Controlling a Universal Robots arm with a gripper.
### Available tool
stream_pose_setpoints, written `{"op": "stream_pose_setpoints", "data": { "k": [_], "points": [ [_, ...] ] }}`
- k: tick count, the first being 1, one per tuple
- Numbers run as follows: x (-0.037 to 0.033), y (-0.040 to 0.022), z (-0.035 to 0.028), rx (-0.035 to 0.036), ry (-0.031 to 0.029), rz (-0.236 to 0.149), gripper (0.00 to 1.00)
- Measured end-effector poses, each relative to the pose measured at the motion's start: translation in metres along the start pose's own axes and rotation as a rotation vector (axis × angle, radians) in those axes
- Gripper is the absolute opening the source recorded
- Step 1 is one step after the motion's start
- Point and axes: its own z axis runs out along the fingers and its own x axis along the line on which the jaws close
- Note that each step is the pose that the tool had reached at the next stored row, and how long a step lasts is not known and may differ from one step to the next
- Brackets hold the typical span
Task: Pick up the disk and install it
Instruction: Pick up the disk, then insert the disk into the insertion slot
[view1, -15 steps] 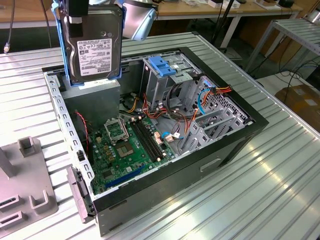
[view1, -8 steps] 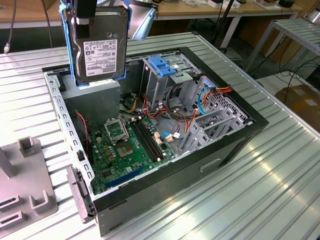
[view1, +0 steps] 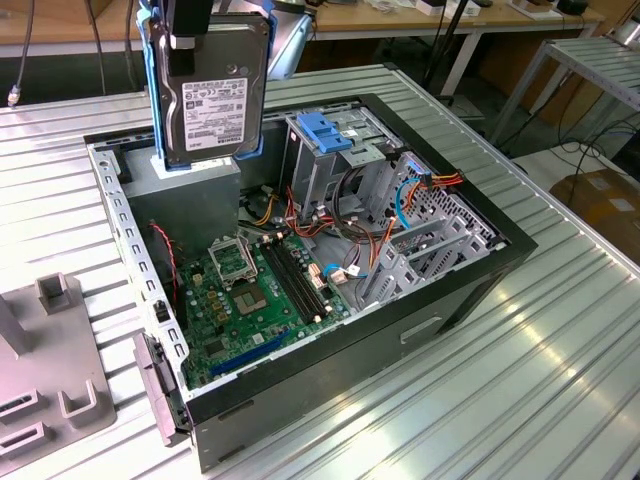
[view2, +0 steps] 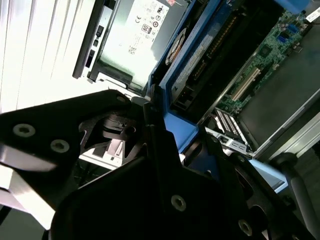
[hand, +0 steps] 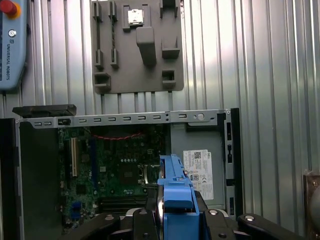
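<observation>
The disk (view1: 212, 95) hangs upright in the air, its black-and-silver face and white label toward the exterior camera, with a blue bracket (view1: 152, 90) around its edges. My gripper (view1: 193, 35) is shut on its top edge. It hovers over the back corner of the open computer case (view1: 460, 290), above the grey power-supply box (view1: 190, 185). Both wrist views look down along the disk's blue bracket edge (hand: 175, 190) (view2: 181, 131), held between my black fingers (hand: 142, 220). The grey drive cage with a blue latch (view1: 325, 135) stands to the exterior view's right of the disk.
The motherboard (view1: 255, 290) lies in the case floor, with cables (view1: 400, 195) bundled by the cage. A grey fixture plate (view1: 50, 360) (hand: 137, 45) sits on the ribbed metal table (view1: 560, 380) beside the case. A pendant with a red button (hand: 12, 45) lies near it.
</observation>
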Motion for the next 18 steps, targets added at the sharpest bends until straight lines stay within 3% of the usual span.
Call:
{"op": "stream_pose_setpoints", "data": {
  "k": [6,18],
  "points": [
    [0.0005,-0.0007,0.0000,0.0000,0.0000,0.000,0.37],
    [0.0080,-0.0011,0.0005,0.0000,0.0000,0.000,0.37]
  ]
}}
